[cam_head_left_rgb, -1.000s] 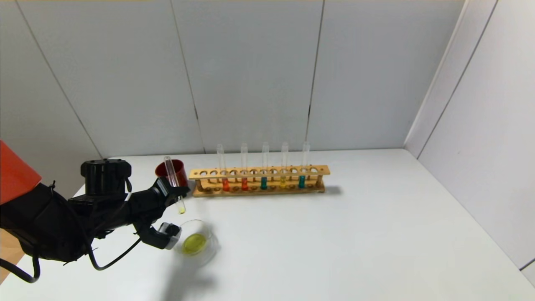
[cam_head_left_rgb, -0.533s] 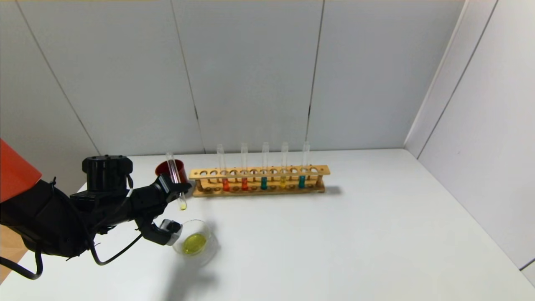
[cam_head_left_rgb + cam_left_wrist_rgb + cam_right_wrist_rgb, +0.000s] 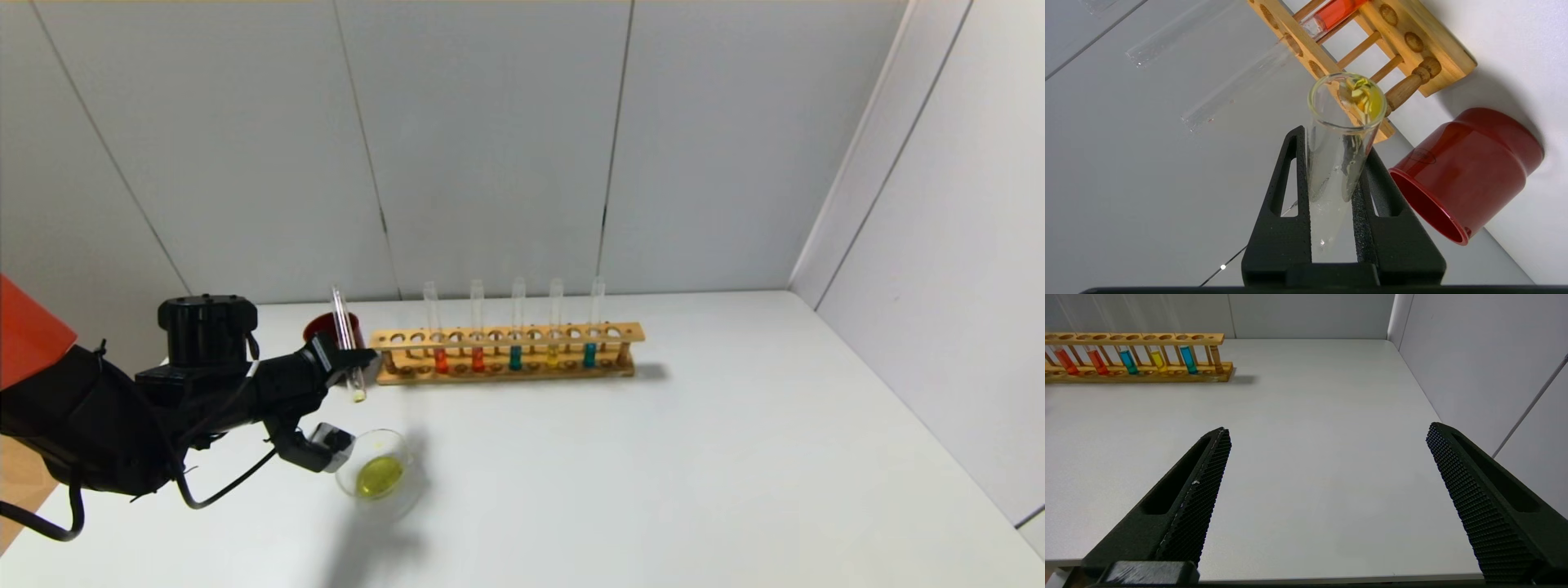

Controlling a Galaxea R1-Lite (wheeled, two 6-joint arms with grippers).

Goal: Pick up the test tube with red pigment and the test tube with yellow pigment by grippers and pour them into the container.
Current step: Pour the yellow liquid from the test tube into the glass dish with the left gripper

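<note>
My left gripper (image 3: 349,367) is shut on the test tube with yellow pigment (image 3: 346,339). The tube stands nearly upright, just left of the wooden rack (image 3: 506,335), with only a trace of yellow at its round end. In the left wrist view the tube (image 3: 1339,151) sits between the fingers (image 3: 1290,175). The container (image 3: 400,445) is on the table below and in front of the gripper, with yellow liquid in it. Two test tubes with red pigment (image 3: 441,359) stand in the rack, as does a paler yellow one (image 3: 553,355). My right gripper (image 3: 1329,430) is open and empty over the table's right front.
A dark red cup (image 3: 322,328) stands behind the left gripper, close to the rack's left end; it also shows in the left wrist view (image 3: 1470,163). Two teal tubes (image 3: 515,358) stand in the rack. Walls close off the back and the right.
My left gripper has risen a little with the tube and shifted toward the rack. The tube now stands more upright. The container and the rack have not moved.
</note>
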